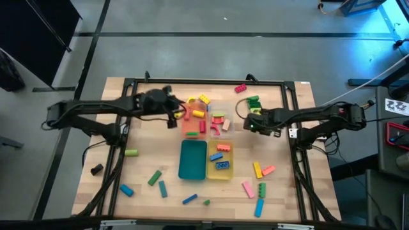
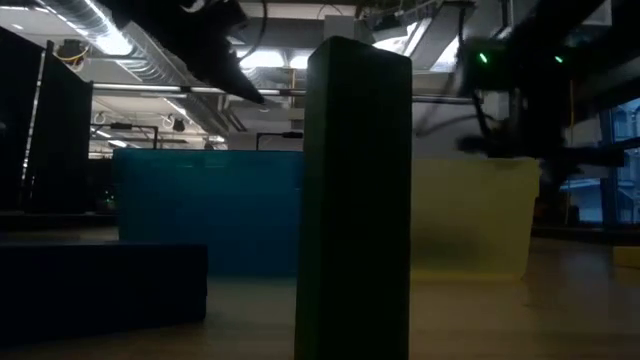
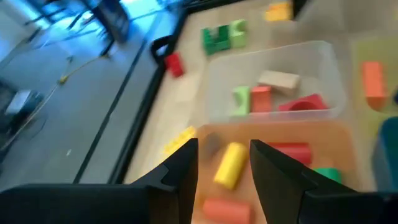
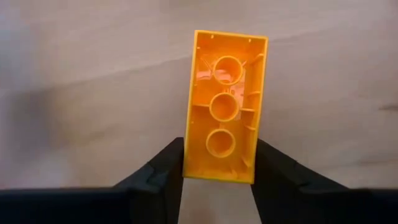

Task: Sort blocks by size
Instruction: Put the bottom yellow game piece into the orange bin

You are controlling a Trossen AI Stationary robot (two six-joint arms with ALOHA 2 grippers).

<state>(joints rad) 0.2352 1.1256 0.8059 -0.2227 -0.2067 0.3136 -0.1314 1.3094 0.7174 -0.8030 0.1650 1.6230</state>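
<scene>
Pale wood of the table (image 1: 147, 160) fills the middle of the high view, framed by a dark rail, and loose blocks lie scattered over it. At the centre we see four trays in a cluster: an orange tray (image 1: 192, 131), a clear tray (image 1: 229, 117), a teal tray (image 1: 192, 160) and a yellow tray (image 1: 221, 171), the last holding an orange and two blue blocks.

Our right gripper (image 4: 217, 177) hovers just right of the clear tray, and its jaws are closed on a yellow brick (image 4: 225, 106). In the right wrist view the brick stands up from between the two fingers, its hollow underside with three round tubes facing the camera, pinched by its lower end.

Our left gripper (image 3: 224, 165) sits over the orange tray with its jaws apart and nothing between them; a yellow cylinder block (image 3: 230, 163) lies in the tray below the gap. Beyond it, the clear tray holds green, red and beige pieces.
</scene>
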